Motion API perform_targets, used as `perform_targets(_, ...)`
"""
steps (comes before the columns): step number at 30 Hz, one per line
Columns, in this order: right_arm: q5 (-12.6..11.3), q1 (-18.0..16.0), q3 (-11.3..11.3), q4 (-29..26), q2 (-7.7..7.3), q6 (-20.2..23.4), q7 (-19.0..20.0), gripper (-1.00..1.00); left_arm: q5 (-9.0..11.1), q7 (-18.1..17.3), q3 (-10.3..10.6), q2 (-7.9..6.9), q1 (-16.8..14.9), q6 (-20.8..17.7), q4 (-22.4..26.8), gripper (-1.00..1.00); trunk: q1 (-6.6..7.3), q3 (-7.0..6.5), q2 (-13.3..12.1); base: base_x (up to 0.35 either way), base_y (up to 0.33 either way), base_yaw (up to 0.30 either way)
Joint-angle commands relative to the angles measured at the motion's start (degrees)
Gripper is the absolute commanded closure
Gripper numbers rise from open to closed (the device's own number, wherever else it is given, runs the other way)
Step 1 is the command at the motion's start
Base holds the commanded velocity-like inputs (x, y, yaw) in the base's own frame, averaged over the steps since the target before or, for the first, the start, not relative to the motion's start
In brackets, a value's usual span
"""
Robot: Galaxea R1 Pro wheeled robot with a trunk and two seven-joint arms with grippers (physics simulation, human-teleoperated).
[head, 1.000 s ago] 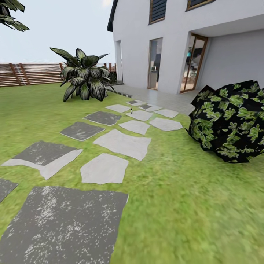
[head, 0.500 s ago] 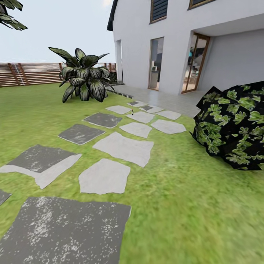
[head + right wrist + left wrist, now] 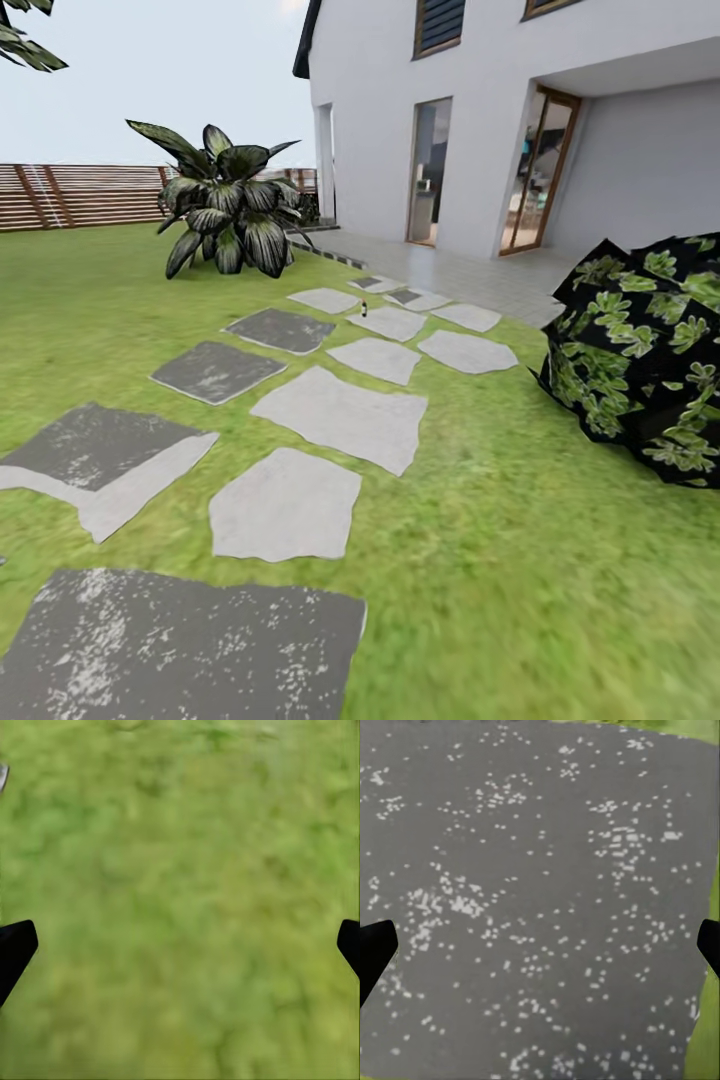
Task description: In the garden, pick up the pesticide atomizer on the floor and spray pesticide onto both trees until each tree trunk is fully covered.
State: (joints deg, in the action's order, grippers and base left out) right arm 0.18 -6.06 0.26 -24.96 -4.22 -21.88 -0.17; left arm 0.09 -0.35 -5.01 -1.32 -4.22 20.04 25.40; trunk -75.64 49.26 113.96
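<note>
A tiny dark bottle-shaped thing with a pale top, likely the pesticide atomizer (image 3: 365, 309), stands far ahead on a pale stepping stone (image 3: 390, 322) in the garden lawn (image 3: 520, 560). It is too small to make out in detail. Some leaves of a tree show at the top left, but both trunks are out of view. My left gripper (image 3: 540, 952) hangs open above a dark speckled paving slab (image 3: 540, 870), with nothing between its black fingertips (image 3: 375, 949). Over bare grass (image 3: 180, 892), my right gripper (image 3: 180, 952) is open and empty too.
A path of grey and pale stepping stones (image 3: 340, 415) runs ahead to the white house (image 3: 480, 120) and its patio. A broad-leaved dark bush (image 3: 225, 215) stands left of the path, a dark leafy shrub (image 3: 645, 355) close on the right. A brown slat fence (image 3: 75, 195) closes the back left.
The whole head view has shifted, so the camera moved: the stones and the small bottle sit slightly lower and nearer, and the shrub has slid towards the right edge.
</note>
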Motion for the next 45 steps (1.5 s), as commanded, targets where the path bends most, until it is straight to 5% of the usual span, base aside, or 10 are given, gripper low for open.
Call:
perform_targets(1, 0.0, 0.0, -0.02, 0.0, 0.0, 0.0, 0.0, -1.0, 0.0, 0.0, 0.0, 0.0, 0.0, 0.0, 0.0, -1.0, 0.0, 0.0, 0.0, 0.34, 0.079, 0.0)
perform_targets(45, 0.0, 0.0, 0.0, 0.0, 0.0, 0.0, 0.05, -1.0, 0.0, 0.0, 0.0, 0.0, 0.0, 0.0, 0.0, -1.0, 0.0, 0.0, 0.0, 0.34, 0.079, 0.0)
